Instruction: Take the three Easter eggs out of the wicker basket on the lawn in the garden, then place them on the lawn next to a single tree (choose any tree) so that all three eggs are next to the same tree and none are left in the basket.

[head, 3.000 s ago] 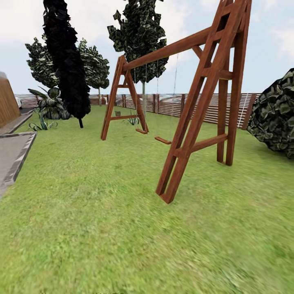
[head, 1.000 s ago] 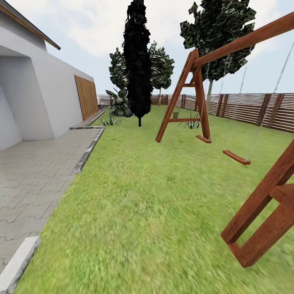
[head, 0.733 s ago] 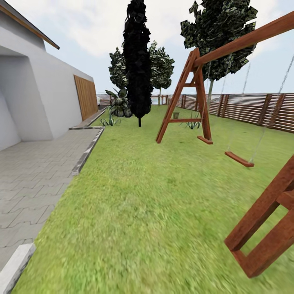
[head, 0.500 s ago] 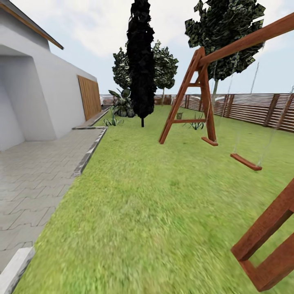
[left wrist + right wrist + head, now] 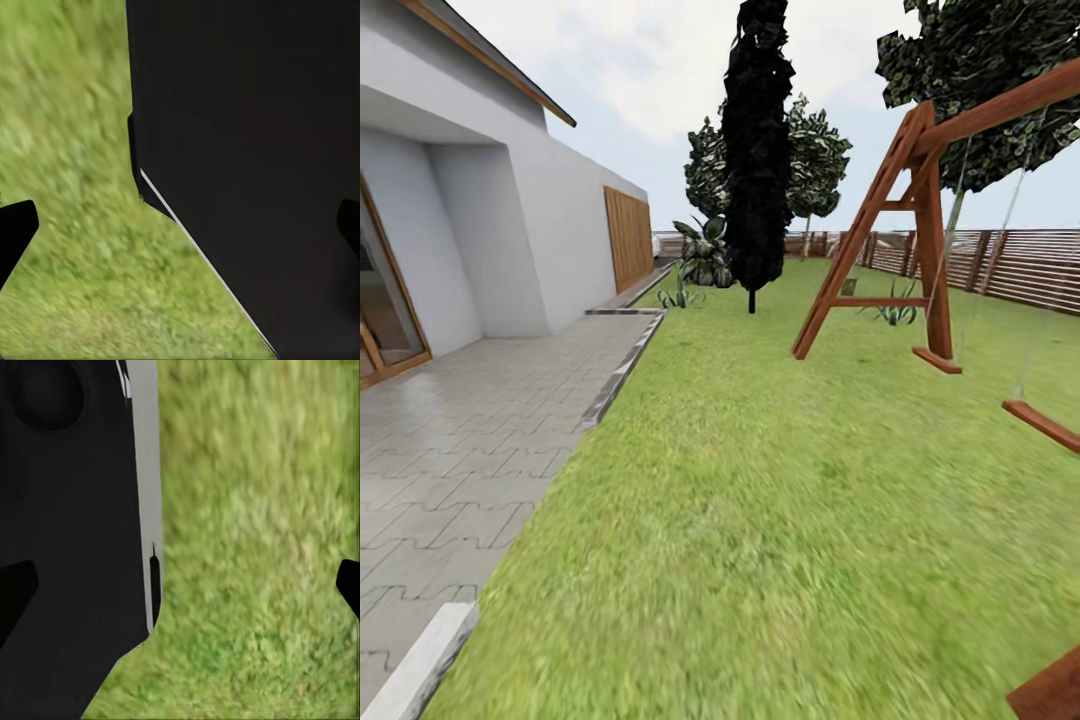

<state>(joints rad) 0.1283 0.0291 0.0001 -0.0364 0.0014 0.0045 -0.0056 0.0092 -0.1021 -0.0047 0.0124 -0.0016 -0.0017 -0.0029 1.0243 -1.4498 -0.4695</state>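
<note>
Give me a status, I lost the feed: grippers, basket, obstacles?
Both grippers open, empty, over lawn. Small brownish thing, maybe the basket, far off under the swing frame. Frame legs stand in between.

Even, bright daylight under a pale cloudy sky (image 5: 660, 70); I find no clear cast shadows or glare. The lawn (image 5: 760, 520) smears into soft blur close to me and sharpens farther off. My wrist views show equally blurry grass, perhaps from motion, beside flat black bodywork.

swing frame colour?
Reddish-brown wood: the swing frame shows best in the head view, standing on the lawn.
</note>
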